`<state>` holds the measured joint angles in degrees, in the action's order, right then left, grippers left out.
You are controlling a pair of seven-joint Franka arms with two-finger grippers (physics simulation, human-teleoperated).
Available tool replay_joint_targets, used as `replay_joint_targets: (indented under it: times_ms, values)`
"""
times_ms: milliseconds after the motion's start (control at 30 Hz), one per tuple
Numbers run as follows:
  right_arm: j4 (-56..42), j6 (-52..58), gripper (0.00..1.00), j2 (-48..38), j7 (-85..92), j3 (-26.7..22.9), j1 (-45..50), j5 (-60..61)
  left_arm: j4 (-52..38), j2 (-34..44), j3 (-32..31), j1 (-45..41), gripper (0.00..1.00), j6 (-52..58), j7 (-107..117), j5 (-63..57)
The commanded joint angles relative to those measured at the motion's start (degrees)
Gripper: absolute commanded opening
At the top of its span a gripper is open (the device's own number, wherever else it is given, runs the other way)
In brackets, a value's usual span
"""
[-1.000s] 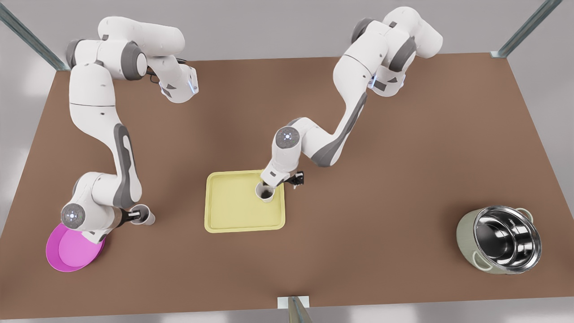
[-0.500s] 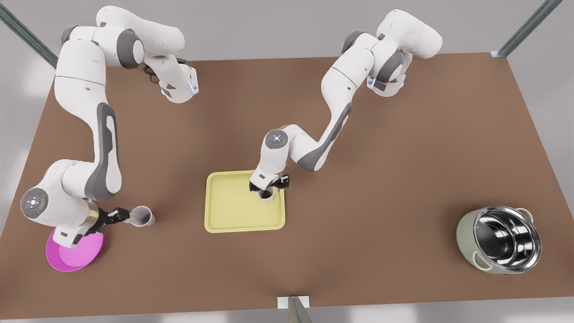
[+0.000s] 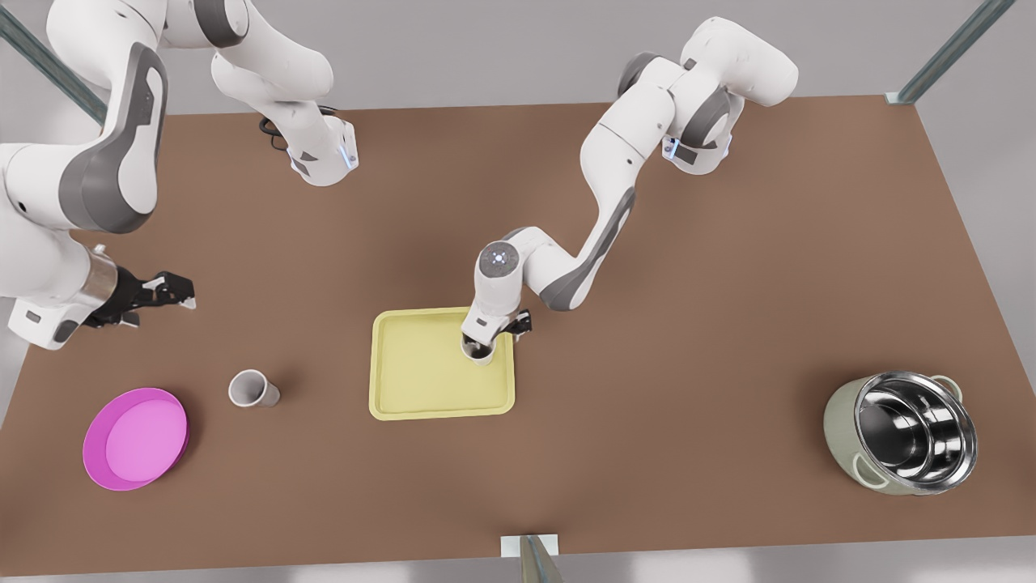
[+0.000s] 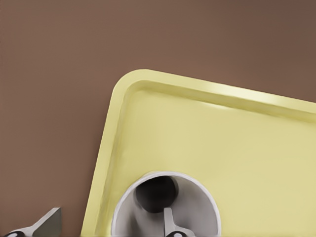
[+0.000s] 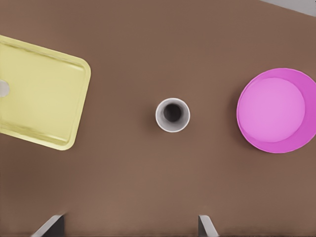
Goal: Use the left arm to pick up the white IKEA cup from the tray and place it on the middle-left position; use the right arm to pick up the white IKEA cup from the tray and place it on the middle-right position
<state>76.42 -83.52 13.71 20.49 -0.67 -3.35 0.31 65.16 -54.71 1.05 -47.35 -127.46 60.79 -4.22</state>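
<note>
One white cup [image 3: 253, 389] stands upright on bare brown table at the front view's left, between the magenta bowl and the pale yellow tray [image 3: 421, 380]. My right gripper [image 3: 171, 291] hangs open, well above and behind that cup [image 5: 173, 115], with nothing in it. A second white cup [image 3: 481, 355] stands in the tray's far right corner. My left gripper [image 3: 490, 338] is down on it, open. In the left wrist view one finger [image 4: 171, 226] is inside this cup [image 4: 197, 205], the other finger [image 4: 47, 224] is outside, beyond the tray's rim [image 4: 111, 148].
A round magenta bowl [image 3: 135, 437] lies near the table's front left corner in the front view. A steel pot [image 3: 902, 433] sits at the front right. Bare tabletop spreads between the tray and the pot.
My right gripper let go of the cup on the table, then rose and drew back away from it. My left gripper shifted over the tray's cup and sank onto it.
</note>
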Motion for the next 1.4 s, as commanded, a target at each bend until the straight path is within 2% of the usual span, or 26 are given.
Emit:
replay_joint_targets:
  times_ms: [0, 67, 133, 167, 333, 400, 567, 667, 800, 867, 900, 967, 1067, 1300, 1367]
  values:
    - [-0.04, 2.39, 1.0, -0.08, -14.34, 0.23, 0.01, -0.92, -0.12, -0.13, -0.08, -0.11, 1.0, -0.16, 4.16, -0.09]
    - [-0.04, 2.31, 1.0, 0.01, -14.52, 0.23, 0.01, -0.57, -0.64, -0.13, -0.08, -0.2, 0.78, -0.42, 5.55, -0.09]
    - [-0.21, 2.66, 1.0, 0.27, -14.61, 0.15, 0.01, -0.48, -0.73, -0.39, -0.17, -0.2, 0.66, -3.68, 6.44, 0.0]
    - [-0.39, 2.66, 1.0, 0.27, -14.43, 0.23, 0.09, -0.75, -0.82, -0.66, -0.17, -0.2, 0.63, -4.9, 7.14, 0.0]
    - [-1.97, 2.31, 1.0, 0.27, -14.78, 0.85, 0.01, -0.48, -0.91, -3.12, -0.08, -0.29, 0.61, -8.77, 8.64, -0.17]
    - [-2.15, 2.22, 1.0, 0.36, -14.87, 0.76, 0.01, -0.48, -0.91, -2.51, -0.08, -0.02, 0.38, -8.16, 8.2, 0.0]
    - [-2.15, 2.13, 1.0, 0.36, -14.78, 0.76, 0.01, -0.48, -2.84, -1.01, -2.72, 3.05, 0.2, -0.25, 5.65, 0.09]
    - [-2.24, 2.04, 1.0, 0.53, -14.52, 0.76, 0.01, -0.57, -2.93, 0.13, -2.63, 3.49, 0.18, 1.95, 5.56, 0.09]
    - [-3.29, 2.04, 1.0, 1.15, -14.34, 0.58, 0.01, -0.57, -2.31, 6.2, -2.19, 11.57, 0.2, 12.41, -1.64, 0.79]
    - [-3.91, 2.04, 1.0, 1.23, -14.34, 0.32, -0.08, -0.57, -1.44, 6.2, -2.01, 16.23, 0.21, 12.5, -6.39, 0.35]
    - [-4.17, 2.04, 1.0, 1.41, -14.25, 0.15, -0.17, -0.57, -0.21, 6.46, -2.02, 18.17, 0.21, 11.97, -9.02, 0.44]
    - [-4.17, 2.04, 1.0, 1.41, -14.34, 0.15, -0.35, -0.57, 18.42, 15.16, -2.1, 22.65, 0.21, -2.45, -16.05, 0.7]
    - [-4.17, 2.04, 1.0, 1.41, -14.08, 0.15, -0.35, -0.57, 27.29, 18.67, -2.19, 27.92, 0.22, -9.47, -25.45, 0.79]
    - [-4.17, 2.04, 1.0, 1.5, -14.87, 0.5, -0.35, -0.57, 28.53, 18.59, -2.45, 32.06, 0.22, -12.91, -35.74, 1.14]
    - [-4.17, 2.04, 1.0, 1.5, -14.78, 0.41, -0.35, -0.57, 28.62, 18.41, -2.54, 32.32, 0.22, -12.91, -38.38, 4.92]
